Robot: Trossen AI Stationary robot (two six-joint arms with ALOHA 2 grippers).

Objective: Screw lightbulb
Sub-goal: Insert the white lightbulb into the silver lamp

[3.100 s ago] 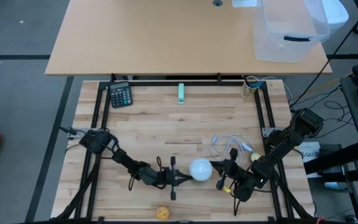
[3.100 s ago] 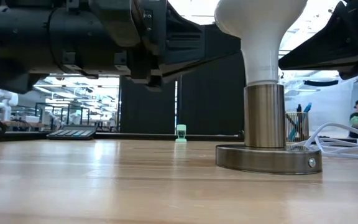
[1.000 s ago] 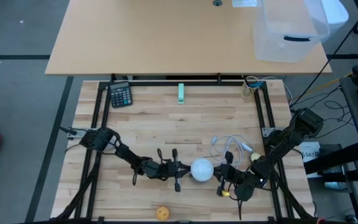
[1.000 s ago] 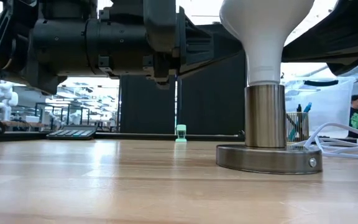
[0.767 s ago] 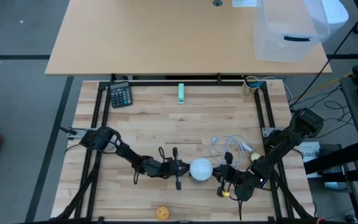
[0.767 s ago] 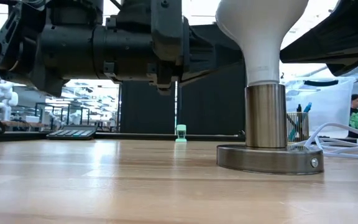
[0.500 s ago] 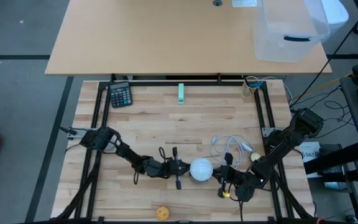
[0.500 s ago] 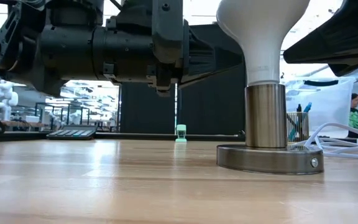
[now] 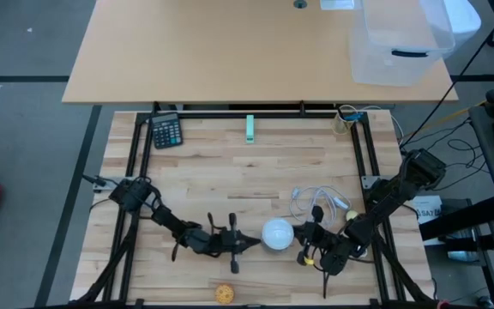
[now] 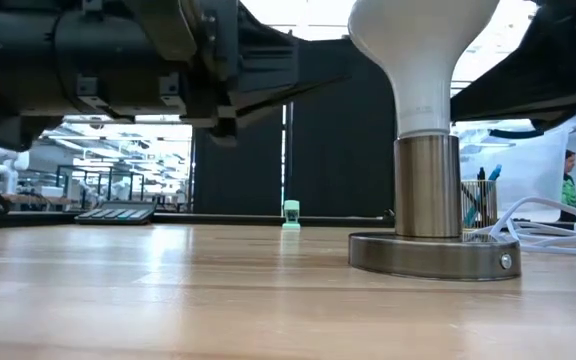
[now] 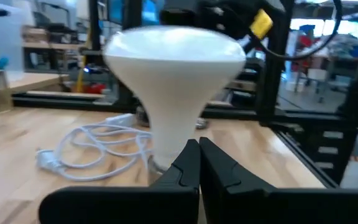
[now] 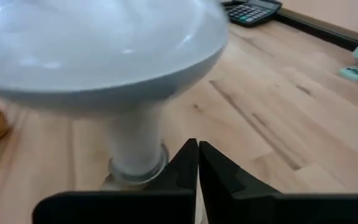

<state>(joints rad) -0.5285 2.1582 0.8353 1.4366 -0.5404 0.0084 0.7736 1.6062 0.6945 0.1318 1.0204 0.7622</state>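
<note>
The white lightbulb (image 9: 277,233) stands upright with its narrow end in a metal socket (image 10: 426,185) on a round metal base (image 10: 433,255), near the table's front middle. My left gripper (image 9: 251,244) is shut and points level at the bulb from the table's left. Its tips show in front of the bulb's neck in the left wrist view (image 11: 197,149). My right gripper (image 9: 302,244) is shut and points at the bulb from the right, its tips (image 12: 197,149) beside the bulb's neck, above the socket. The high view shows no clear gap on the right side.
A white cable (image 9: 316,202) lies coiled just behind the bulb. A yellowish ball (image 9: 224,294) sits at the front edge. A calculator (image 9: 166,131), a green object (image 9: 250,129) and a cup of pens (image 9: 346,118) stand along the far edge. People (image 10: 573,185) show far behind.
My left gripper, still shut, has drawn back from the bulb toward the table's left and near edges and has rolled about its own axis. The bulb stays upright in its socket.
</note>
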